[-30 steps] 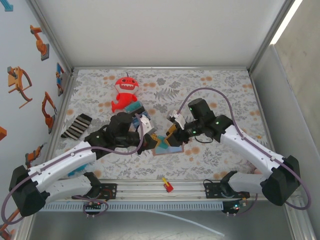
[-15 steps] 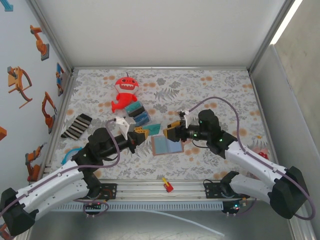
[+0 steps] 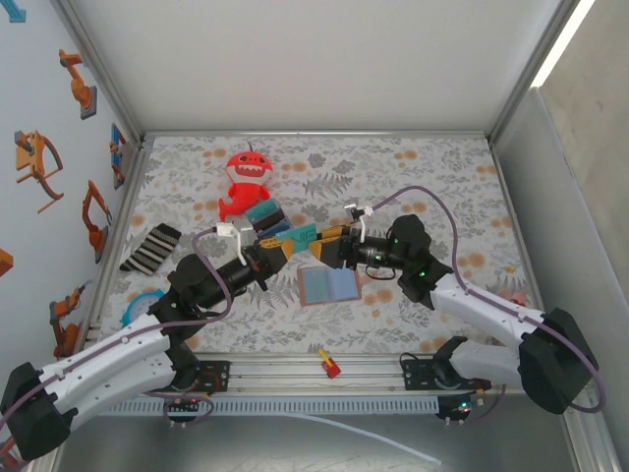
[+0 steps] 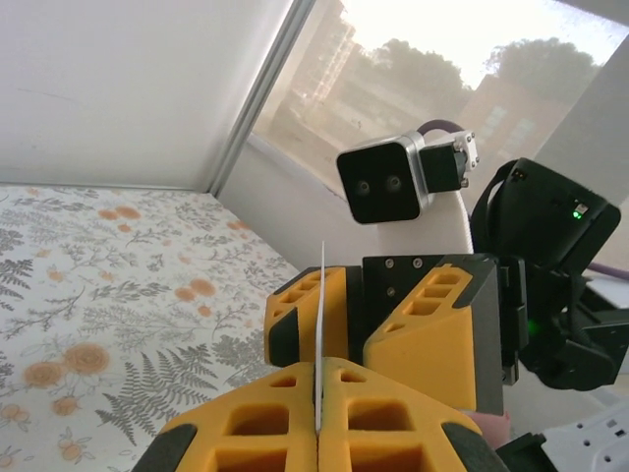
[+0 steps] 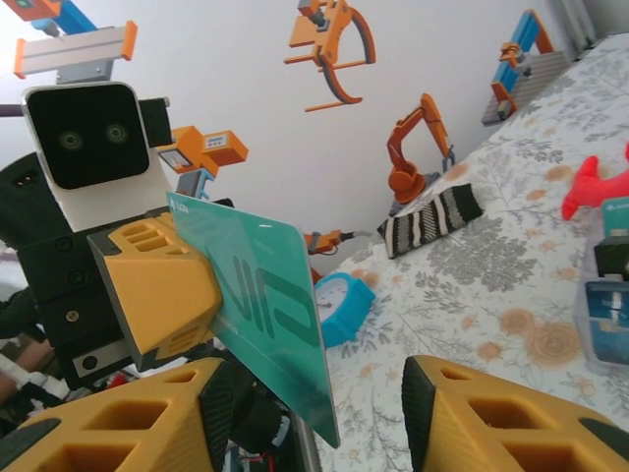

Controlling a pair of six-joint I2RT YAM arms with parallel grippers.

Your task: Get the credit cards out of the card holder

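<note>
Card removal was judged partly done: one teal card [image 3: 298, 235] was held clear of the table [image 3: 432, 177] at frame centre, pinched in the clenched left claw [image 3: 283, 245]. The right claw [image 3: 322, 243] was seen spread apart just beside it, grasping nothing. The card holder [image 3: 327, 285] was laid open just below centre, pale blue inside, tan-edged; whether further cards were inside could not be told.

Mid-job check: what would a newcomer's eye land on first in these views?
A teal card hangs in mid-air, clamped in the left gripper's shut jaws, with the right gripper facing it, jaws open. Nearer the arm bases, the card holder lies open on the floral table; a red plush toy sits farther back.
</note>
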